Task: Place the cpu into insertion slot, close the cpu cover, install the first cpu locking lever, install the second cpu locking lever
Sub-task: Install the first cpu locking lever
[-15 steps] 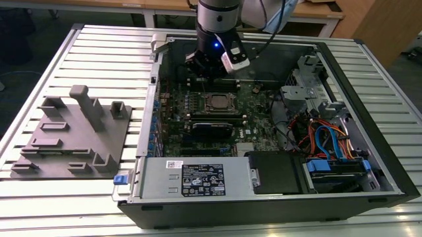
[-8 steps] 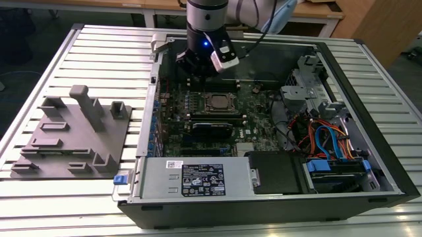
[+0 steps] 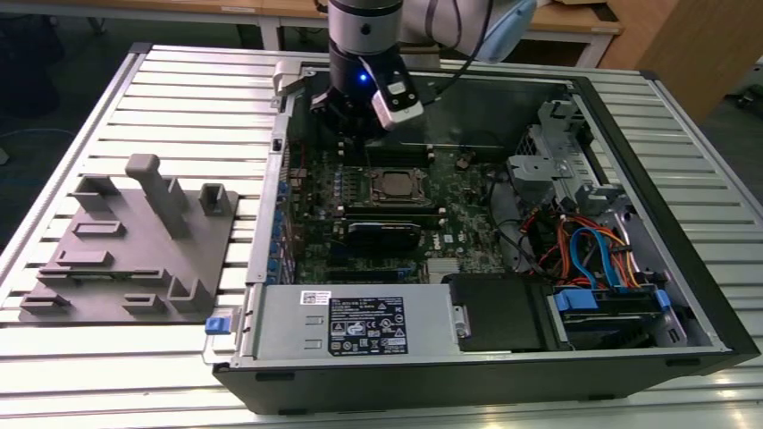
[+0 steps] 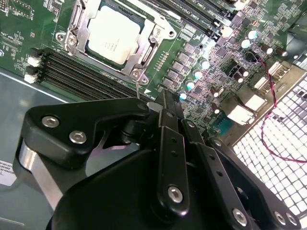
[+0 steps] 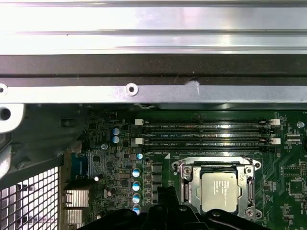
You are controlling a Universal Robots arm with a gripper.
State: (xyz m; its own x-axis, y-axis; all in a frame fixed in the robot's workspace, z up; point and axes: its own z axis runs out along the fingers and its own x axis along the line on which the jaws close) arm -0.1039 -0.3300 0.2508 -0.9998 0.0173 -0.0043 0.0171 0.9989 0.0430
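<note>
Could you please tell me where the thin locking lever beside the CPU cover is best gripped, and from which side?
Grip the free upper end of the locking lever, a thin wire rod standing up at the corner of the cpu cover nearest the gripper. Come from above and pinch across the rod; lower down, the cover's frame likely leaves little room.

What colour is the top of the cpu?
The cpu top is pale silver-grey, clearest in the second wrist view.
</note>
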